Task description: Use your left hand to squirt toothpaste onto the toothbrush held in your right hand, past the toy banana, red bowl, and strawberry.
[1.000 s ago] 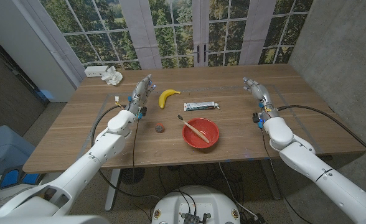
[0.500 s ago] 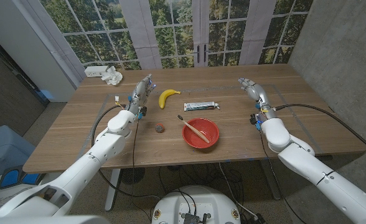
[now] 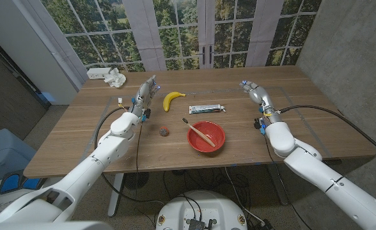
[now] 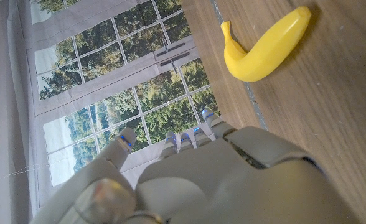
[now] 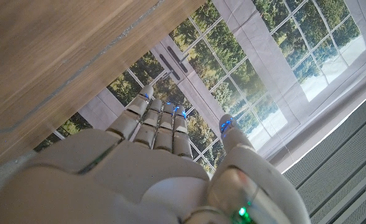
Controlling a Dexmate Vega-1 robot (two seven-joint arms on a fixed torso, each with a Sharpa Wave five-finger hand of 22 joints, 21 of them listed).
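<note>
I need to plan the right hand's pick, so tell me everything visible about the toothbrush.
The toothbrush has a light, wood-coloured handle and a dark bristle head. It lies slanted in the red bowl, its head propped over the rim toward the strawberry, its handle end down inside. Neither hand touches it.

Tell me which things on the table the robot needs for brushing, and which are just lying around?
Needed:
toothbrush, lying in the red bowl
toothpaste tube
left hand
right hand

Just lying about:
toy banana
strawberry
white crumpled thing at the far corner
</note>
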